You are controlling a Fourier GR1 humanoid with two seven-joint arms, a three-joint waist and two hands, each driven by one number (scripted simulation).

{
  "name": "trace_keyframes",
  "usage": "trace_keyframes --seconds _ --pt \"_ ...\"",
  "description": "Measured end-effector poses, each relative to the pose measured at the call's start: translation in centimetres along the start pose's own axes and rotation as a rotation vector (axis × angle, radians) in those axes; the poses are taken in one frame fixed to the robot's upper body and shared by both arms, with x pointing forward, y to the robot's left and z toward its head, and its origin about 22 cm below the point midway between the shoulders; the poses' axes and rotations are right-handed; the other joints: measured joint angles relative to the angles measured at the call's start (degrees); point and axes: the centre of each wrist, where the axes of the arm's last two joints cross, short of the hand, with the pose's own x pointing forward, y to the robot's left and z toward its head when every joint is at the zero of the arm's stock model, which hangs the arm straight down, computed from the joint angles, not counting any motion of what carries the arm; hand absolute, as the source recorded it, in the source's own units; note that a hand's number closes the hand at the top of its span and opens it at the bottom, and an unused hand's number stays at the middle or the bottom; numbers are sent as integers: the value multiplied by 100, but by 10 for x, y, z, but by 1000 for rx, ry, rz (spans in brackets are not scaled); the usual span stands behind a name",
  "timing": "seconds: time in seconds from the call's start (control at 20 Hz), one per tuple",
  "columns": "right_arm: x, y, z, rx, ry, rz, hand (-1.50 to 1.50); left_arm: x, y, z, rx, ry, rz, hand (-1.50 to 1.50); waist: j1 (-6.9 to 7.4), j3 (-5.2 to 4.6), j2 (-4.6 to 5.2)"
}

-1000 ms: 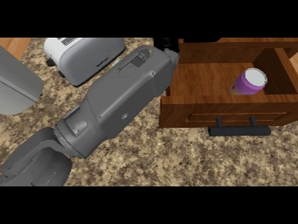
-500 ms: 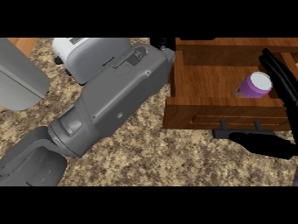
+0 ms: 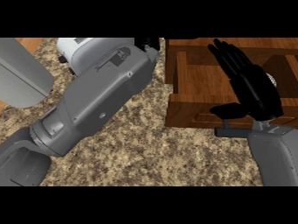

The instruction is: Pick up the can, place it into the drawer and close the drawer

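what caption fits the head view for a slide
Open black right hand over the open brown wooden drawer, hiding the can.

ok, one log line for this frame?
stage: close drawer | right hand: open, over open drawer | can: hidden | left hand: mostly cut off by top edge of view

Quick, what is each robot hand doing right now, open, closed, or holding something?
Left robot hand: only its dark base shows past the forearm; cannot be told.
Right robot hand: open, fingers straight, over the drawer, holding nothing.
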Motion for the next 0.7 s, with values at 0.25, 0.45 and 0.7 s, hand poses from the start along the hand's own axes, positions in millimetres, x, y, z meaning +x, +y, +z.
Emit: trace_keyframes --seconds 0.25,0.45,0.7 --pt "-11 34 -23 26 28 86 -150 10 19 -5 22 -2 -8 -150 2 2 0" --pt "-25 63 -33 49 65 130 -150 16 36 -6 36 -5 -9 -150 16 4 8" --pt "-36 78 -51 33 74 214 -150 16 56 -4 40 -4 -12 -150 15 -41 -30"
